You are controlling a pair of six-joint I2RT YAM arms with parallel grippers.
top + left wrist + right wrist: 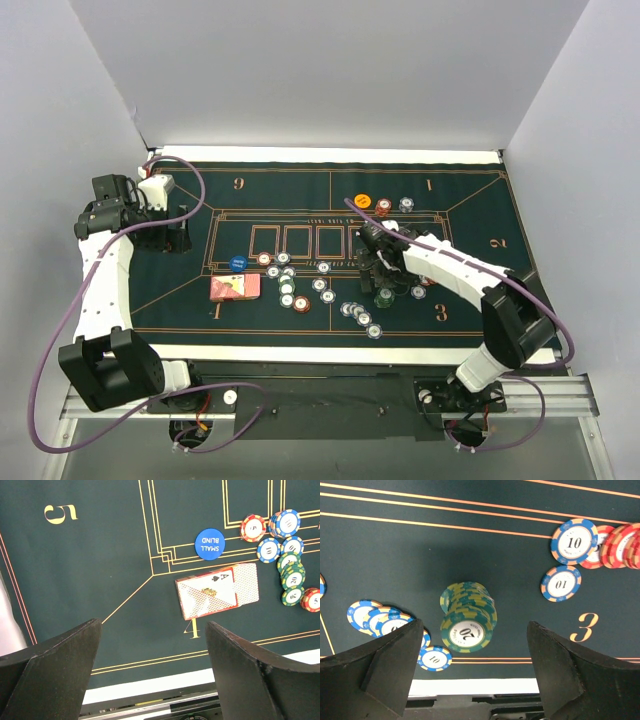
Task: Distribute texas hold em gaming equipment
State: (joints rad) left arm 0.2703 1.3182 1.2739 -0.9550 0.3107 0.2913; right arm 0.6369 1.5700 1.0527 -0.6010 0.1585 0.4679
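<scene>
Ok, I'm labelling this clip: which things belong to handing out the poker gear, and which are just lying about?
Job: green chip stack, blue chips, red chips, playing cards, small blind button, orange disc.
Just there: felt mat, white walls.

A dark green felt mat [270,200] covers most of the tabletop and fills the middle of the top view. Its gold lines [330,190] divide it into sections, and a row of gold rectangles [300,240] sits at its centre. Gold numerals mark the sections: a 1 [429,184] at upper right, a 2 [498,241] near the right edge and a 3 [441,313] at lower right. A white strip [320,154] borders the mat's upper edge. Plain white walls [330,70] enclose the top and both sides. A metal rail [580,398] runs along the bottom.
</scene>
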